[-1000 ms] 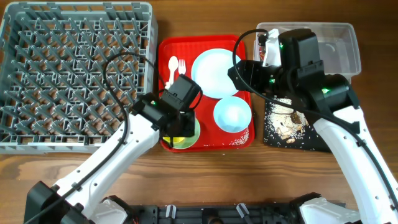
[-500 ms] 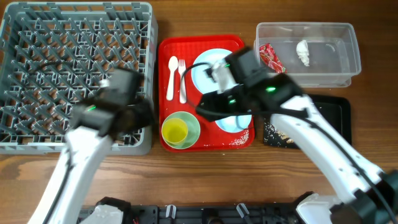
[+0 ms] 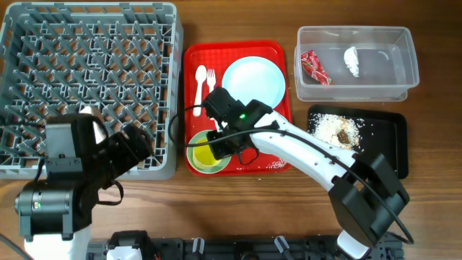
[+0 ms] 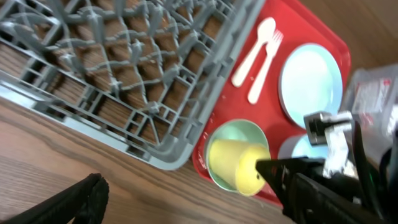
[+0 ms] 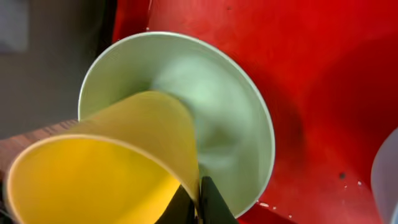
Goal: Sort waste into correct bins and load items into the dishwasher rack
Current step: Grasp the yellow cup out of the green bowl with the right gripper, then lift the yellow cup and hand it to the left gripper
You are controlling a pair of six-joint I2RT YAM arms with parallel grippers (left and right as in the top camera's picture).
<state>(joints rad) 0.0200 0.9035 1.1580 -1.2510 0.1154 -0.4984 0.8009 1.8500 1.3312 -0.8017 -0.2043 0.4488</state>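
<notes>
Big square grey plastic dishwasher rack [image 3: 86,65] takes the left of the wooden counter [image 3: 440,144]. Just right of it is the red rectangular serving tray [image 3: 216,52]. Further right, the clear plastic rectangular tub [image 3: 386,68] sits at the back, with the shallow black rectangular tray [image 3: 390,141] just in front of it.

On the red tray, the round pale-blue plate [image 3: 254,83] sits at the back. My right arm lies across the tray's front half. From overhead, the left gripper [image 3: 143,139] sits above the rack's front-right corner; it is wide open.

A pale-green bowl [image 5: 230,124] occupies the tray's front-left corner. The white plastic spoon [image 3: 200,74] and white plastic fork [image 3: 211,75] lie side by side left of the plate.

The small yellow cup [image 5: 106,168] sits tilted inside the green bowl. I read the right gripper [image 5: 199,202] as pinched narrow on the cup's rim.

In the tub, the shiny red snack wrapper [image 3: 315,66] and crumpled white tissue wad [image 3: 351,61] lie apart. Whitish-brown rice-like scraps [image 3: 336,130] are scattered over the black tray's left half.
</notes>
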